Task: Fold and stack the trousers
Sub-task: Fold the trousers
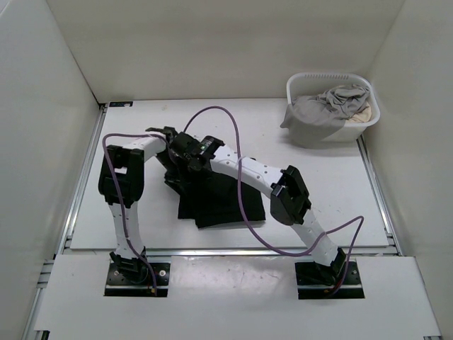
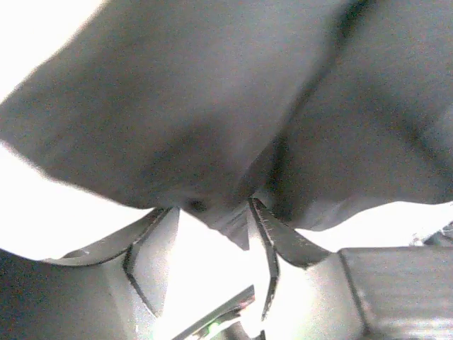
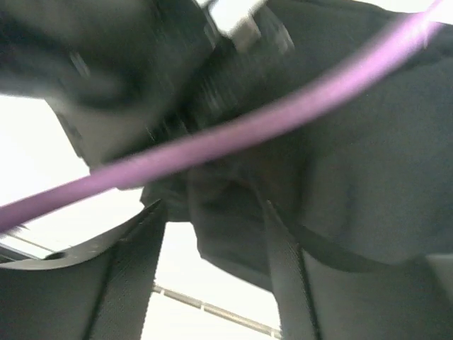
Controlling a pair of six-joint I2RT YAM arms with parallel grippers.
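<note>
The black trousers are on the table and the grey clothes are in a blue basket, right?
No. The basket is white, not blue; the top view shows it. The black trousers are on the table and the grey clothes are in the basket.

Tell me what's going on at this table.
The robot is working on the black trousers, which lie partly folded in the middle of the table. The left gripper and the right gripper are both at the cloth's far end, each with jaws apart and trouser fabric between them. A white basket at the far right holds a grey garment and a beige cloth.
</note>
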